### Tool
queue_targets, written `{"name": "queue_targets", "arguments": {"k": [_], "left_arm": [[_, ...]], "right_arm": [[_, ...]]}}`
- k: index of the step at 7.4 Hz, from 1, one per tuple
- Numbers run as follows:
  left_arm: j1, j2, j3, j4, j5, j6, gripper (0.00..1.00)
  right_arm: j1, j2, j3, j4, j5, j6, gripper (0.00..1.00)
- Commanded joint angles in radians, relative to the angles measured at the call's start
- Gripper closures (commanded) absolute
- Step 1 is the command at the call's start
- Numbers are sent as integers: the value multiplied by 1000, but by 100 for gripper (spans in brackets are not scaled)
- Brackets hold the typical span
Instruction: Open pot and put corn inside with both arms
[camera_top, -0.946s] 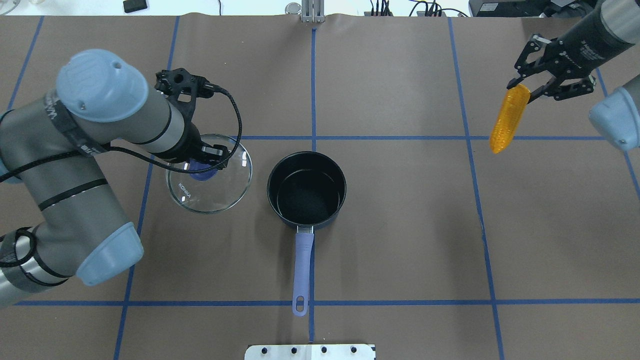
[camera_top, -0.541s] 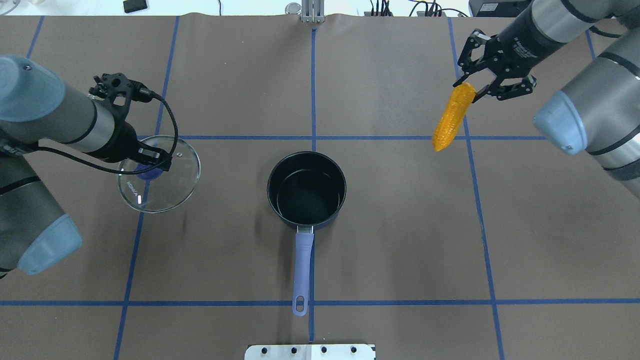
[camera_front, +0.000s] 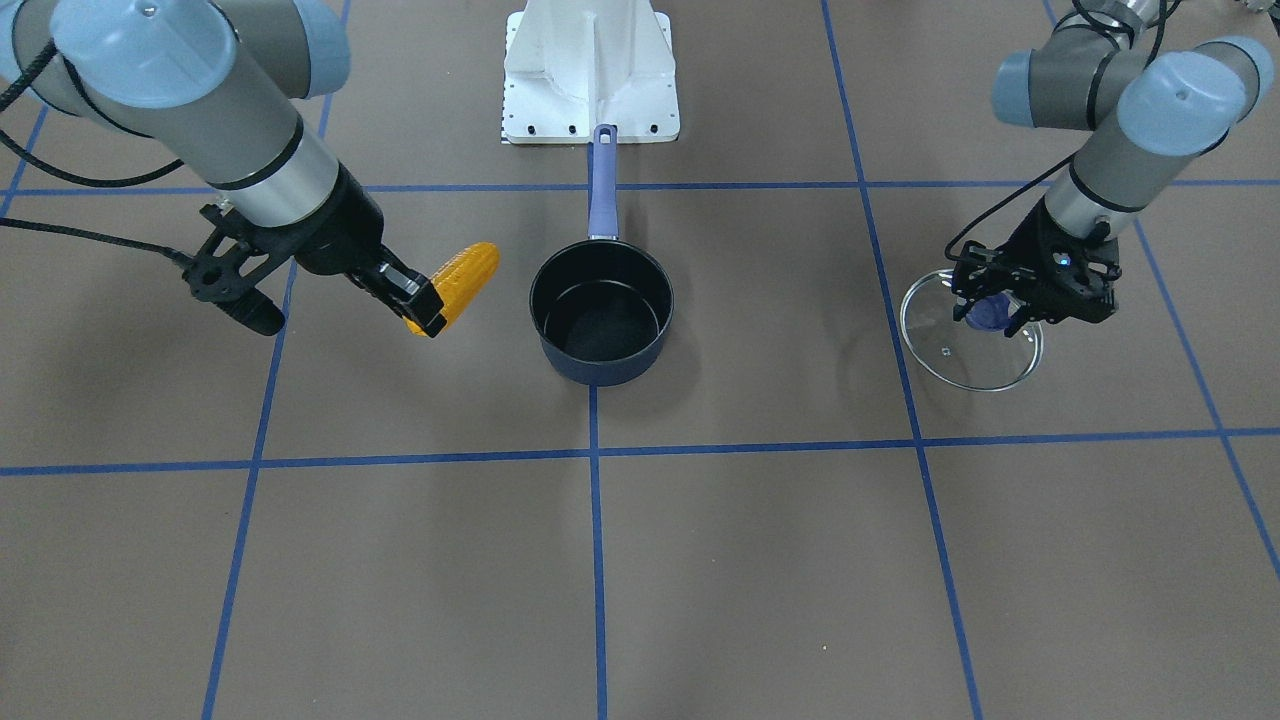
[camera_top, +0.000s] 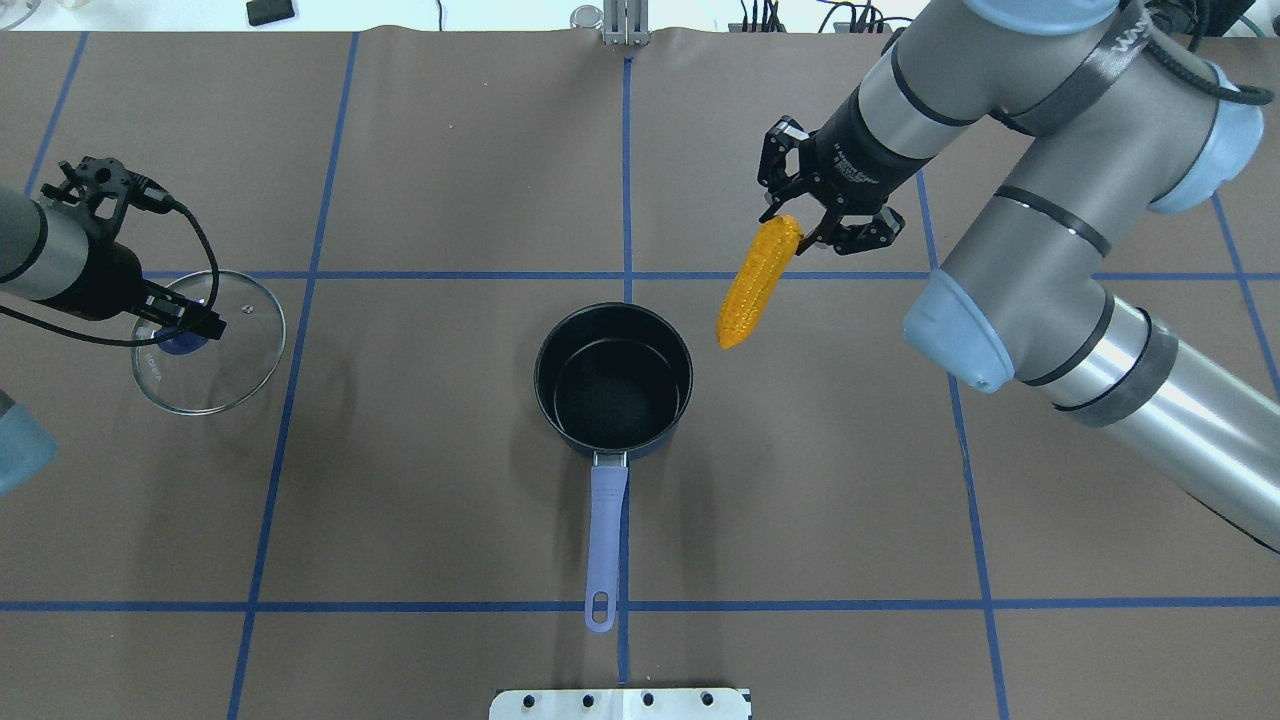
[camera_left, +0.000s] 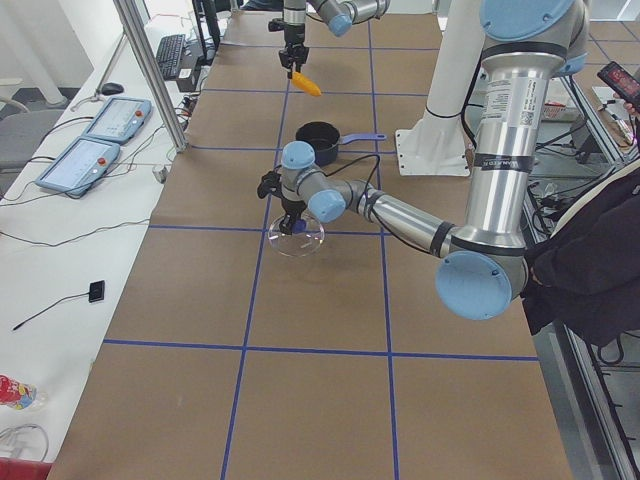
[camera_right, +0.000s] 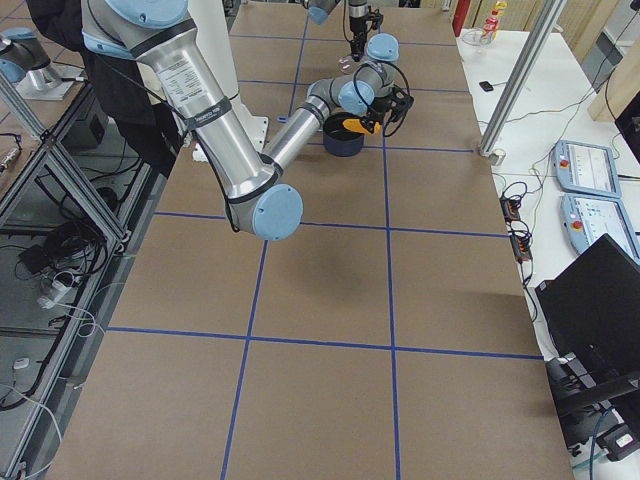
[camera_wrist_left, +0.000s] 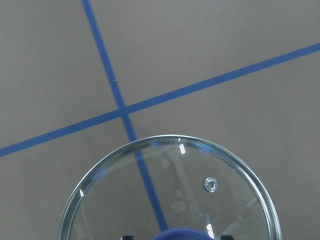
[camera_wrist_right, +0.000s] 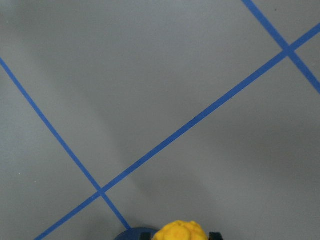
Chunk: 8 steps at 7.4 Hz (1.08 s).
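The dark navy pot (camera_top: 612, 385) stands open in the middle of the table, its lavender handle (camera_top: 606, 520) pointing at the robot; it also shows in the front view (camera_front: 600, 312). My right gripper (camera_top: 793, 226) is shut on the top end of the yellow corn (camera_top: 756, 284), which hangs above the table just right of the pot's far rim (camera_front: 462, 278). My left gripper (camera_top: 183, 328) is shut on the purple knob of the glass lid (camera_top: 222, 360), held far left of the pot (camera_front: 975, 360). The left wrist view shows the lid (camera_wrist_left: 170, 190) over crossing tape lines.
Blue tape lines (camera_top: 627, 180) grid the brown table. The white robot base plate (camera_front: 590, 70) lies behind the pot's handle. Tablets and cables (camera_left: 95, 135) lie beyond the table's far edge. Black cloth hangs beside the robot.
My right arm has carried the corn leftward, from the far right to near the pot. My left arm has carried the lid further left, away from the pot.
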<state>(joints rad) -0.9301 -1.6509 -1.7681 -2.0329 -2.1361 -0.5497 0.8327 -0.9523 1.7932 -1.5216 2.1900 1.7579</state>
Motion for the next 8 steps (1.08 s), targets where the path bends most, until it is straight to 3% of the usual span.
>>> {"name": "queue_targets", "arguments": {"k": [1, 3, 8], "left_arm": [[-44, 48, 58, -93, -59, 25, 51], [-47, 97, 56, -130, -64, 31, 50], [-50, 149, 44, -176, -65, 31, 50]], "right_arm": [[-58, 59, -26, -2, -59, 60, 54], [-73, 93, -49, -29, -68, 68, 54], [-214, 99, -74, -26, -215, 133, 54]]}}
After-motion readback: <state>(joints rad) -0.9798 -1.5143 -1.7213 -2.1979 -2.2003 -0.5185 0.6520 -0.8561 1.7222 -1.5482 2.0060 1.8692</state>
